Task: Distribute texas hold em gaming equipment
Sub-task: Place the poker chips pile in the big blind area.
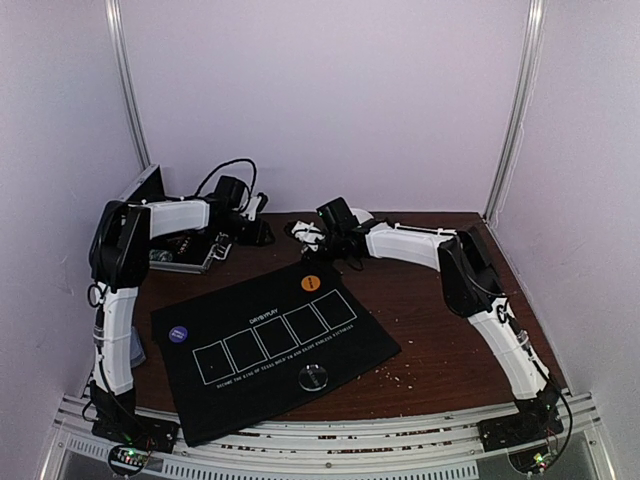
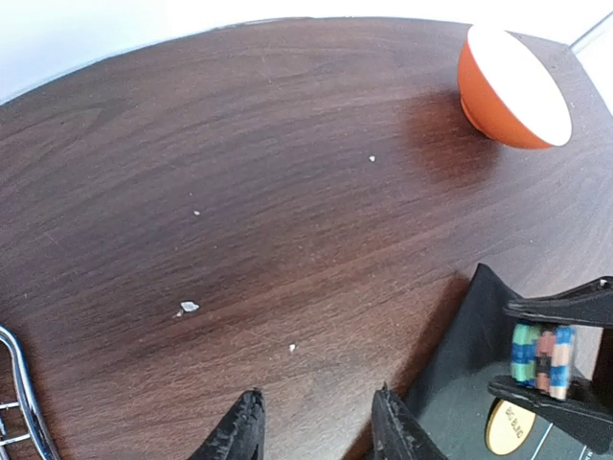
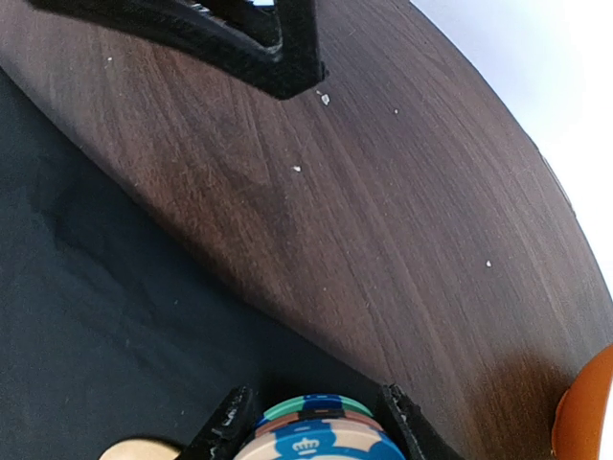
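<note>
Right gripper (image 3: 314, 398): clenched on a small stack of striped poker chips (image 3: 316, 436), blue, green and reddish edges showing between the fingers. The stack hangs over the far corner of the black mat (image 1: 270, 345), just inside the mat's edge and close by the orange disc (image 1: 310, 283) that lies on the mat there. I cannot tell whether the chips touch the mat.

Left gripper (image 2: 317, 398): released, jaws apart, only bare wood table (image 2: 239, 192) between them. It sits just off the mat's far left edge, facing the right gripper.

On the mat: purple disc (image 1: 178, 333) at the left corner, clear disc (image 1: 314, 378) near the near edge below the row of five boxes. The boxes hold nothing.

Off the mat: orange-and-white bowl (image 2: 512, 91) beyond the far corner, open metal-rimmed case (image 1: 190, 258) beyond the far left edge.
</note>
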